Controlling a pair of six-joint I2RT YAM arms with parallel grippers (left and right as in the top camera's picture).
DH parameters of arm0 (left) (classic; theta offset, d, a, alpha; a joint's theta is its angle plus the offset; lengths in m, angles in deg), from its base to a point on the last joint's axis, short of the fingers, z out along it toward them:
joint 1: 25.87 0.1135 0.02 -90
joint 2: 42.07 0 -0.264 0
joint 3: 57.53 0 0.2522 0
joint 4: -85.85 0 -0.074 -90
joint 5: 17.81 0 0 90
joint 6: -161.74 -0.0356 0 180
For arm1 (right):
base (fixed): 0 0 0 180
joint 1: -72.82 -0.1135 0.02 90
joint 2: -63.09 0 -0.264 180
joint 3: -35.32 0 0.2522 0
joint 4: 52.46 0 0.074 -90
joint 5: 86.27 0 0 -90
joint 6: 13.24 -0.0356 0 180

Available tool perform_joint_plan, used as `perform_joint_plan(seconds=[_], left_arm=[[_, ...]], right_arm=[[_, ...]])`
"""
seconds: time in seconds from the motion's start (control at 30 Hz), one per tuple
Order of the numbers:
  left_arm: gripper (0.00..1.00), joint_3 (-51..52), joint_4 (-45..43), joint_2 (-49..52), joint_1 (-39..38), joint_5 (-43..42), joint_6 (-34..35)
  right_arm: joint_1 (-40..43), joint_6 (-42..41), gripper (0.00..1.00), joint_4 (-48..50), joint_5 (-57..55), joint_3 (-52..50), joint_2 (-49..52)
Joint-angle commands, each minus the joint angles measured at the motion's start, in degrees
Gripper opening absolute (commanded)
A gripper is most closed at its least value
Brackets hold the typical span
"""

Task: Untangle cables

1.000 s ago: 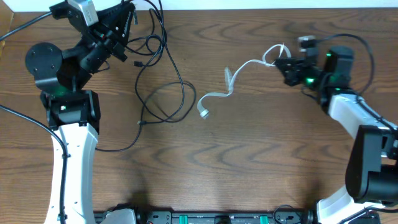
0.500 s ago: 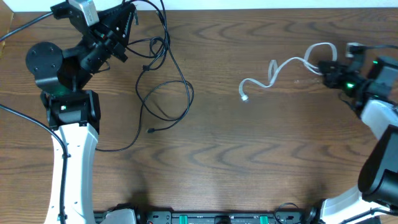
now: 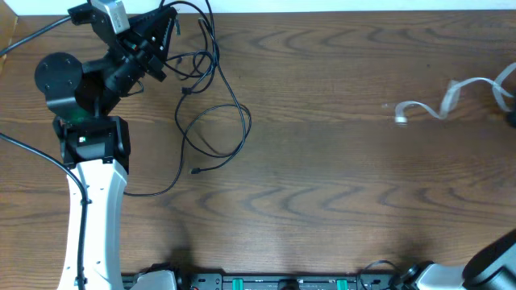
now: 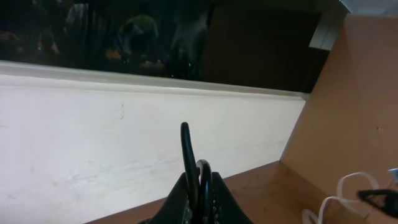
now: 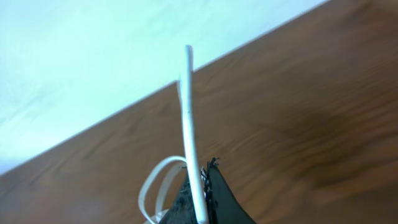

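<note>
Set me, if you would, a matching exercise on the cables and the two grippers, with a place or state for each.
Things:
1. white cable
2. black cables
3. left gripper
4. right gripper

Places or states:
A. shut on the black cables
B. lying near the table's right edge
C. looping on the table's left half
D. shut on the white cable

Pairs: 1-B; 2-C; 3-A; 4-D

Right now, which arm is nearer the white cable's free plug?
Right. The right fingers hold the white cable itself, well away from its free plug. The left fingers are across the table at the far left, holding a black cable.
</note>
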Motion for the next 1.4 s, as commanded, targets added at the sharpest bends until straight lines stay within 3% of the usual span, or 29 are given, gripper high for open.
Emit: perform_joint_plan(seconds=[0.0, 0.2, 0.27, 0.3, 0.37, 0.4, 0.6, 0.93, 1.13, 1.37], left_arm=[[0.07, -0.5, -0.3, -0.3, 0.1, -0.9, -1.1], [0.07, -0.5, -0.3, -0.3, 0.1, -2.3, -1.1], [0.07, -0.5, -0.2, -0.3, 0.1, -2.4, -0.6], [0.07, -0.5, -0.2, -0.3, 0.0, -2.4, -0.5], [0.07, -0.5, -0.2, -0.3, -0.1, -2.4, -0.5], [0.07, -0.5, -0.2, -0.3, -0.1, -2.4, -0.5], [0.07, -0.5, -0.2, -0.3, -0.1, -2.4, -0.5], [0.08, -0.5, 0.2, -0.3, -0.9, -5.4, 1.9], [0.07, -0.5, 2.9, -0.3, -4.4, -5.4, 2.1], [0.07, -0.5, 5.8, -0.3, -9.0, -7.2, 2.0]], right_arm=[[3.7, 2.8, 0.01, -0.1, -5.2, 0.3, -6.0], [5.0, 6.8, 0.01, -4.0, -12.5, 0.3, -10.4], [4.9, 6.8, 0.06, -6.2, -14.1, 0.3, -10.1], [4.9, 6.8, 0.15, -7.4, -15.0, 0.3, -9.8], [4.9, 6.8, 0.57, -9.2, -16.5, 0.3, -9.1], [4.9, 6.8, 0.99, -10.3, -17.0, 0.3, -8.7], [4.9, 6.8, 0.99, -16.1, -15.0, 0.3, -8.2], [2.3, 5.5, 0.99, -24.1, 4.9, 0.3, -8.2], [-5.9, 5.5, 0.99, -27.3, 10.0, 0.3, -8.2], [-20.9, 2.9, 0.99, -28.5, 10.0, 0.3, -8.2]])
